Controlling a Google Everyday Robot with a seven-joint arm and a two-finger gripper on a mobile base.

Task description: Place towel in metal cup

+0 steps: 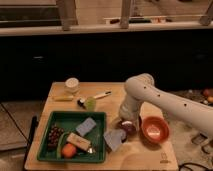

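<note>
A grey-blue towel [114, 139] lies crumpled on the wooden table, against the right edge of the green tray [75, 116]. A small shiny metal cup [128, 127] stands just right of the towel, beside an orange bowl [154, 129]. My white arm reaches down from the right, and my gripper [122, 129] is well above the table between the towel and the cup. The arm's last link hides most of the gripper.
The green tray holds dark grapes [54, 136], an orange fruit [69, 150], a grey-blue sponge [86, 126] and a snack bar [79, 142]. A white cup [72, 84], a yellow item [62, 98] and a green-headed brush [91, 102] lie at the back.
</note>
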